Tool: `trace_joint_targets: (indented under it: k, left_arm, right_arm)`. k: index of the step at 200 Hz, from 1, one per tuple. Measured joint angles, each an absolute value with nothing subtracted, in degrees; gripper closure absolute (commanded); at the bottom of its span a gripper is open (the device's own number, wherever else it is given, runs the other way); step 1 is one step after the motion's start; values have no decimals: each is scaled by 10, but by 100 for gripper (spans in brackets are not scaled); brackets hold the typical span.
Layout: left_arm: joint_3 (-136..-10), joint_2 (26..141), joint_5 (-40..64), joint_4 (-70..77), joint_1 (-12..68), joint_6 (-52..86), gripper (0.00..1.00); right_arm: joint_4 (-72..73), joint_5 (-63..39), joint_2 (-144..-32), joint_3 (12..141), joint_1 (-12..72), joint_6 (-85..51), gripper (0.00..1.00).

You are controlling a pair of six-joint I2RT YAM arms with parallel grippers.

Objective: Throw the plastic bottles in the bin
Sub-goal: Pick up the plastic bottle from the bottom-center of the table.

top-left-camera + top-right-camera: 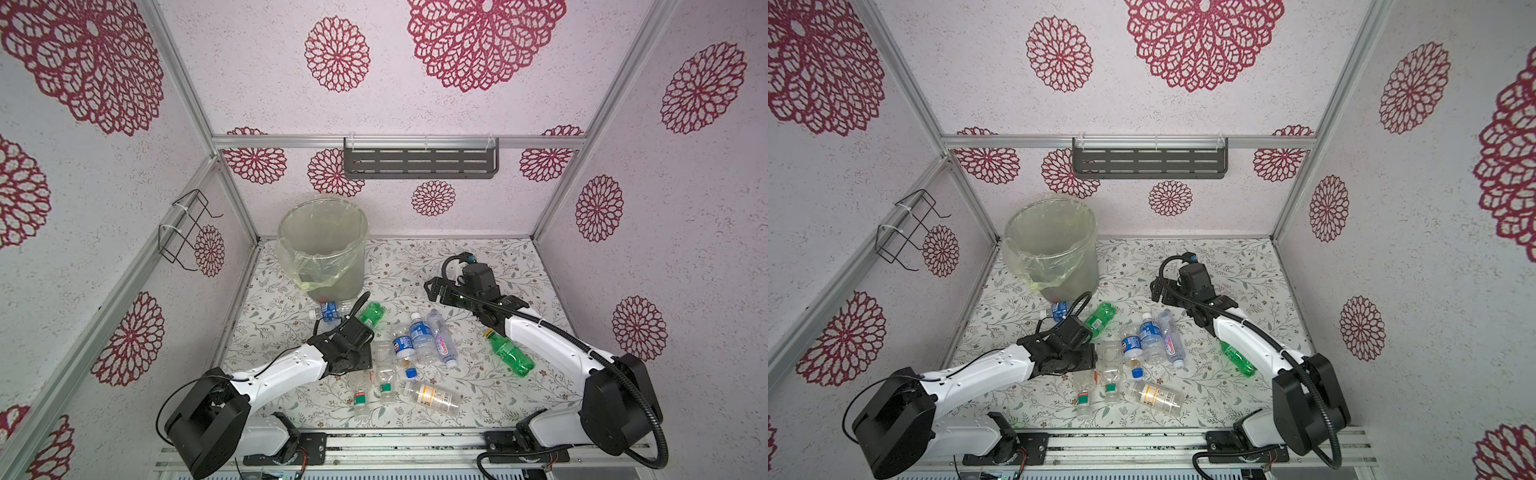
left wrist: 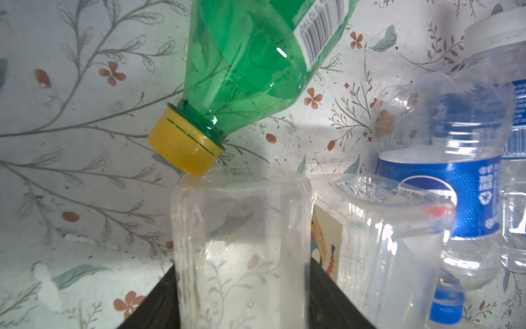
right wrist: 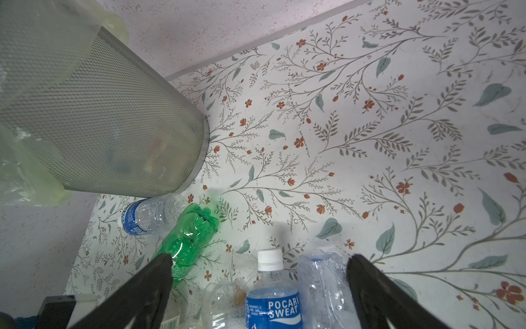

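Top views both showed the bin (image 1: 284, 232) at the back left of the surface (image 1: 407, 266), with a blue-labelled bottle (image 1: 330, 311) lying at its foot. Nearer, the left gripper (image 2: 242, 284) had its jaws pressed against both sides of a clear bottle (image 2: 242, 233), whose end touched the yellow cap of a green bottle (image 2: 244, 65). Most other plastic bottles (image 1: 420, 337) lay clustered mid-surface. Further right, the right gripper (image 3: 259, 260) hovered beside the cluster, jaws spread wide, holding nothing.

Bright green bottle (image 2: 247, 71) with yellow cap (image 2: 182, 145); blue-labelled, white-capped Pocari Sweat bottle (image 3: 271, 302); counter (image 3: 398, 142) sprigged grey-green, rust-flowered; walls (image 1: 257, 95) crimson-rosetted.
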State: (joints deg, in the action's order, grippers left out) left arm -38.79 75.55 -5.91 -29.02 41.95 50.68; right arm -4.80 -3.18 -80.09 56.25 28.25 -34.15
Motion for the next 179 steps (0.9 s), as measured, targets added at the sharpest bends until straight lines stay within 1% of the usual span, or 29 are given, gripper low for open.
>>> trace_joint_targets:
  k: [110, 179]
  left_arm:
    - [-426, 682, -88, -322, 420, 493, 37]
    - [-450, 669, -96, -320, 403, 474, 38]
  right_arm:
    - [-51, -31, -801, 556, 279, -346, 1]
    - [-51, -31, -801, 545, 279, -347, 1]
